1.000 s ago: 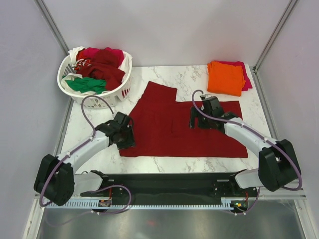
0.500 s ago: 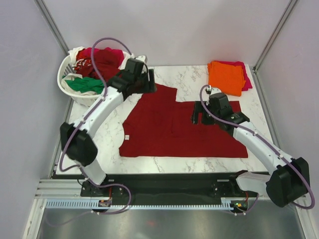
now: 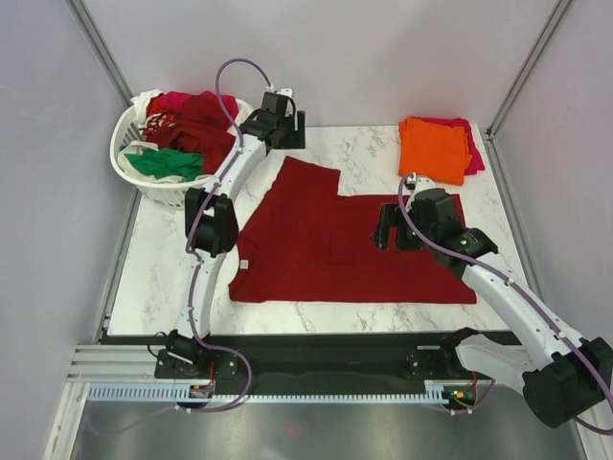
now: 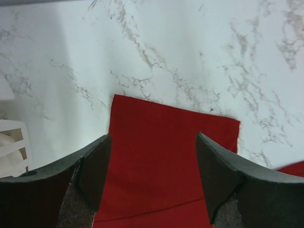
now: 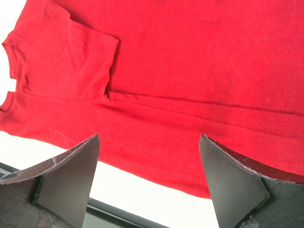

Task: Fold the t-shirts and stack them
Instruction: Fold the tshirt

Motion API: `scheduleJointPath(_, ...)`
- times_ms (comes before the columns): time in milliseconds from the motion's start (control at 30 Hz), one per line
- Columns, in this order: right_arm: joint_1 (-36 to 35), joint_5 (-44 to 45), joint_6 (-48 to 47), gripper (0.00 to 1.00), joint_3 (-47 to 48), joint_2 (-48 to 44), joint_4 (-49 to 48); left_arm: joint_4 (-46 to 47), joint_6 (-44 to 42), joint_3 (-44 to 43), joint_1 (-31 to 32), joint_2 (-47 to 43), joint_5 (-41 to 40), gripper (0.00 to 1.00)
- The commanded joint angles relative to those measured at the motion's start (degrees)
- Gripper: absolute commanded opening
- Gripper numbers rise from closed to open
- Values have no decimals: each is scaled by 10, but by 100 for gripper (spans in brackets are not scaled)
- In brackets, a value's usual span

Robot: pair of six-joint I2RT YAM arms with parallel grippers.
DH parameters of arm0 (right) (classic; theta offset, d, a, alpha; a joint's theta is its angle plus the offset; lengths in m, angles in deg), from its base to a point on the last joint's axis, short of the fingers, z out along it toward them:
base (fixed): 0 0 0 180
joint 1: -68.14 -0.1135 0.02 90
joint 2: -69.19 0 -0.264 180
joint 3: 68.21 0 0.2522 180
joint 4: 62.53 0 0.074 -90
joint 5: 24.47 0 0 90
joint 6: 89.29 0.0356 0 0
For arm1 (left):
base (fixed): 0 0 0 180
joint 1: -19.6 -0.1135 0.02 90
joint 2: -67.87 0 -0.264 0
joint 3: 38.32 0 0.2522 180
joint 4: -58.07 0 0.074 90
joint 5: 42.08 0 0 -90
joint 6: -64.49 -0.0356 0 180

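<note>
Left arm swings from shirt's near-left edge to back. Left tool (image 3: 290, 132) jaws apart above far sleeve (image 3: 308, 177). Right tool (image 3: 391, 226) jaws apart over dark red t-shirt (image 3: 326, 254), flat mid-counter (image 3: 172, 278). Step: sleeve fold. Next, likely: descend, pinch sleeve, fold inward.

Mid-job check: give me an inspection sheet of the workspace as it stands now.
Surface: white marbled table; no spills seen.
Job's things: dark red t-shirt spread flat mid-table, near sleeve folded in; orange t-shirt folded on top of magenta t-shirt, far right corner; heap of unfolded shirts in the basket.
Clutter: white lattice basket, far left; nothing else seen.
Grippers: left claw open over the shirt's far sleeve; right claw open over its right half; both hold nothing.
Cables: purple cables loop off both arms, none snagged.
Surroundings: pale enclosure walls.
</note>
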Motion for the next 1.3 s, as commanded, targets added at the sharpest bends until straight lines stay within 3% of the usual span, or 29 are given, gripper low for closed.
scheduleJointPath(0, 1, -14, -7, 94, -14, -6, 12, 29, -23, -36, -13, 25, 41, 79)
scheduleJointPath(500, -10, -21, -13, 95, -28, 11, 11, 51, 30, -18, -20, 102, 60, 79)
scheduleJointPath(767, -11, -23, -14, 95, -32, 18, 7, 51, 80, 7, -40, 106, 52, 78)
scheduleJointPath(1067, -11, -34, -15, 96, -24, 42, -2, 30, 95, 28, -41, 116, 99, 76)
scheduleJointPath(1267, -11, -29, -17, 96, -20, 49, -2, 11, 105, 26, -21, 139, 125, 50)
